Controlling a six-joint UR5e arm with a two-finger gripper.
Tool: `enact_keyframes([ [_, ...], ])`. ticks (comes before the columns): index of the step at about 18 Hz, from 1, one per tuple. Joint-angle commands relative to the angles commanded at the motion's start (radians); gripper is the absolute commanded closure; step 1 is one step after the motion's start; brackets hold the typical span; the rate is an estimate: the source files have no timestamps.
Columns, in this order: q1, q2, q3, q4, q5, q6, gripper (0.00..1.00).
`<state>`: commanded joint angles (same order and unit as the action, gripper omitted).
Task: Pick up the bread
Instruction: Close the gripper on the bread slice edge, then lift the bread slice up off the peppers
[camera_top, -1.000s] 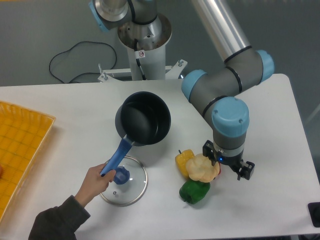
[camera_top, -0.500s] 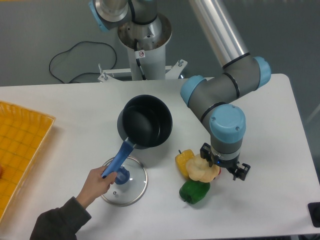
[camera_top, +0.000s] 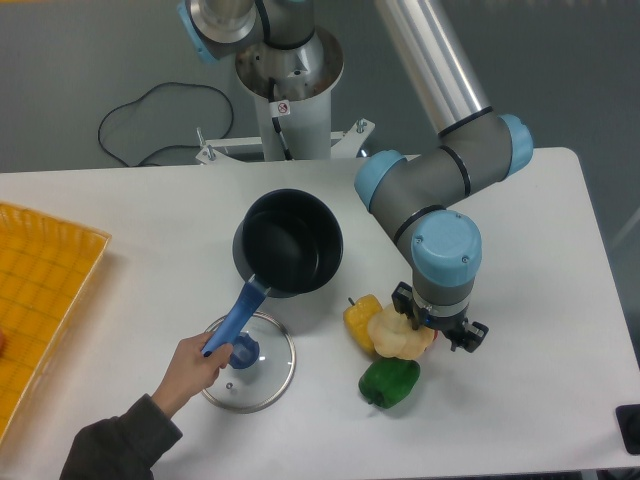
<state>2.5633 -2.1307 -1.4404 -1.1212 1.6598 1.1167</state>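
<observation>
The bread (camera_top: 398, 334) is a pale cream lumpy bun with a tan edge. It lies on the white table (camera_top: 520, 260) between a yellow bell pepper (camera_top: 360, 320) on its left and a green bell pepper (camera_top: 389, 381) below it, touching both. My gripper (camera_top: 430, 322) points down at the bread's right edge, just under the blue-capped wrist (camera_top: 445, 255). The fingers show below the wrist, and they are open, not closed on the bread.
A black pot (camera_top: 288, 241) with a blue handle (camera_top: 236, 313) stands left of the arm. A person's hand (camera_top: 193, 366) holds the handle over a glass lid (camera_top: 248, 360). A yellow tray (camera_top: 40, 290) is at the left edge. The robot base (camera_top: 290, 70) stands at the back.
The wrist and gripper have moved left, closer over the bread. The bread and yellow pepper have shifted slightly left. The pot has barely moved.
</observation>
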Motion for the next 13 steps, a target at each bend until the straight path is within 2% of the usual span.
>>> enact_keyframes([
  [2,0.003,0.014,-0.002,-0.037,-0.006,0.003,0.9],
  [4,0.002,0.014,-0.002,-0.055,-0.005,0.003,1.0],
  [13,0.0,0.021,-0.015,-0.057,-0.006,0.003,1.0],
])
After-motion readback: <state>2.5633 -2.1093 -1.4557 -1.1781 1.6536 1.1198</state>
